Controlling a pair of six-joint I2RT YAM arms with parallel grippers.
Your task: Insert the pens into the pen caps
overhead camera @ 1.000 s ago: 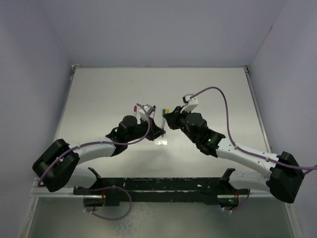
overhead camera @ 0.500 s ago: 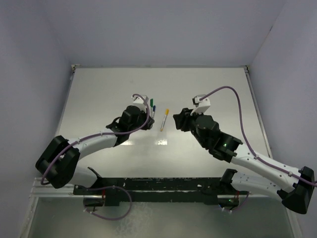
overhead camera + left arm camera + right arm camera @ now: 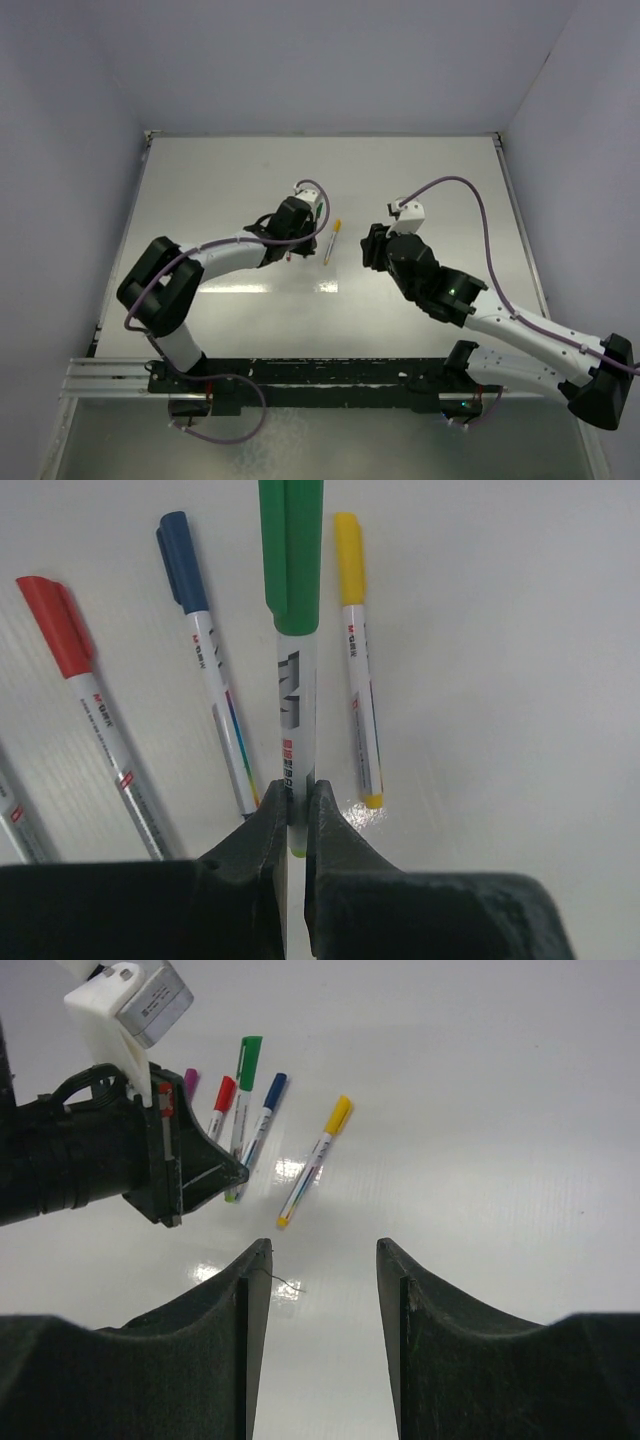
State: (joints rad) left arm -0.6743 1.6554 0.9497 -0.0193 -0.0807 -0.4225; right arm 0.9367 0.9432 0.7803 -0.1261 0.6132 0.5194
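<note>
My left gripper (image 3: 292,795) is shut on the tail end of a silvery pen (image 3: 295,710) that wears the green cap (image 3: 290,550). On the table beside it lie the yellow-capped pen (image 3: 357,670), the blue-capped pen (image 3: 205,660) and the red-capped pen (image 3: 85,690). The right wrist view shows all five capped pens: yellow (image 3: 315,1160), blue (image 3: 262,1115), green (image 3: 243,1090), red (image 3: 218,1105) and purple (image 3: 190,1082). My right gripper (image 3: 320,1260) is open and empty, a short way back from the yellow pen (image 3: 331,241). From above, the left gripper (image 3: 297,235) covers most of the pens.
The white table (image 3: 420,180) is walled at the left, back and right. The two grippers are close together near the table's middle, with the right gripper (image 3: 372,245) to the right of the yellow pen.
The grippers, close together a second ago, have parted. The yellow pen now lies on the table. My left gripper has come down over the pens; my right gripper has drawn back.
</note>
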